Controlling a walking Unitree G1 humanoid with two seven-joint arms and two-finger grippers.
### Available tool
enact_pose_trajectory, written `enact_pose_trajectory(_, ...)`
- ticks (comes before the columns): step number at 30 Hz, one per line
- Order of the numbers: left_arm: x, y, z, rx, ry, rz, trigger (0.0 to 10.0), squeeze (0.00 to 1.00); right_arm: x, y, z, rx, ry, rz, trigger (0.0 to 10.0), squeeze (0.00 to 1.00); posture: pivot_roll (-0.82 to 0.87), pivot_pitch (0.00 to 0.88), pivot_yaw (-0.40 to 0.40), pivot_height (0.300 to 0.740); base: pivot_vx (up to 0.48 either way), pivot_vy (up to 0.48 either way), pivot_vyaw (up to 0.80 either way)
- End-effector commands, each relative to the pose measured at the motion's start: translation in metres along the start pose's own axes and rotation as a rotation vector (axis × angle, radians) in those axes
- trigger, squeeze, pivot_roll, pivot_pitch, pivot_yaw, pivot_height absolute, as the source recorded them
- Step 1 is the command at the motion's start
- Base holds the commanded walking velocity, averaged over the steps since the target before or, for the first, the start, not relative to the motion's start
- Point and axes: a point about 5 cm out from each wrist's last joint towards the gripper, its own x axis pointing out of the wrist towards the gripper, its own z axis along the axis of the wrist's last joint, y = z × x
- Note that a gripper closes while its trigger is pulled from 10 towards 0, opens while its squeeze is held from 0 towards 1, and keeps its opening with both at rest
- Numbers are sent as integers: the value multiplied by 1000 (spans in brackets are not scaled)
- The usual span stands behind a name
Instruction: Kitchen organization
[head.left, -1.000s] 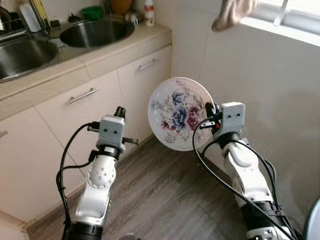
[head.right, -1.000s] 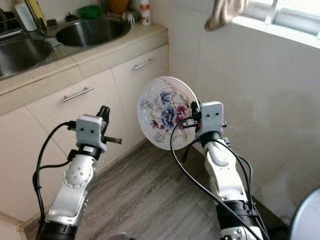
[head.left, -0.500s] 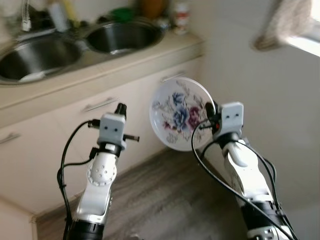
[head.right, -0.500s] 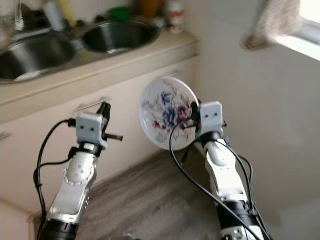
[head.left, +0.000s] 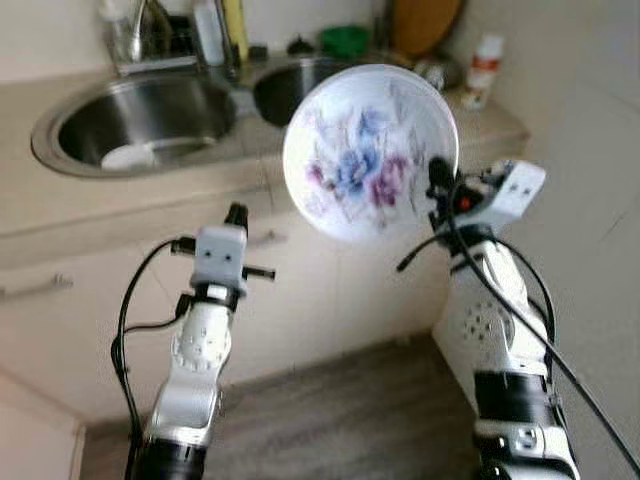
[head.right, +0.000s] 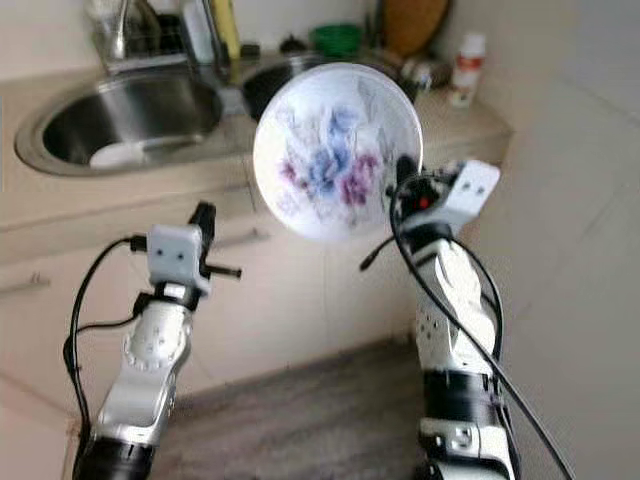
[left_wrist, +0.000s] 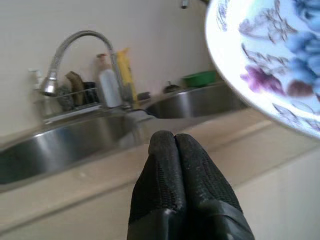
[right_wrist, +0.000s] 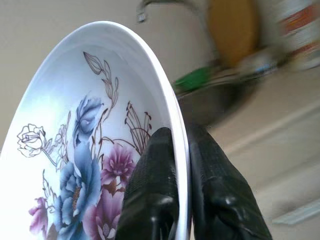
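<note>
A white plate with blue and purple flowers stands on edge in the air, facing me, in front of the counter. My right gripper is shut on the plate's right rim; its fingers pinch the rim from both sides in the right wrist view. My left gripper is raised at the left in front of the cabinet, below the left sink, its fingers pressed together and holding nothing. The plate is off to its right side.
A beige counter holds a double steel sink with a white dish inside. Bottles, a faucet, a green bowl and a small bottle stand at the back. Cabinet doors with handles are below. A tiled wall is at the right.
The camera turned toward the counter and sinks. My right gripper raised the plate higher, up to counter level. The left gripper stayed shut at about the same height.
</note>
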Motion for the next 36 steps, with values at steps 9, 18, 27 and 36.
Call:
enact_pose_trajectory(9, 1, 5, 2, 15, -9, 10, 10000, 0, -7, 13, -18, 283, 130, 64, 10000, 0, 20, 26, 11, 740, 341, 0, 0)
enact_pose_trajectory(18, 1, 7, 5, 11, -32, 21, 10000, 0, -9, 25, -22, 279, 176, 136, 10000, 0, 26, 21, 9, 740, 340, 0, 0)
enact_pose_trajectory(27, 2, 21, 10, 49, -66, 126, 10000, 0, -9, 31, -20, 289, 176, 175, 10000, 0, 22, 15, 10, 740, 348, 0, 711)
enact_pose_trajectory(36, 3, 24, 9, 64, -65, 166, 10000, 0, -13, 38, -22, 289, 193, 225, 10000, 0, 23, 9, 8, 740, 257, 0, 622)
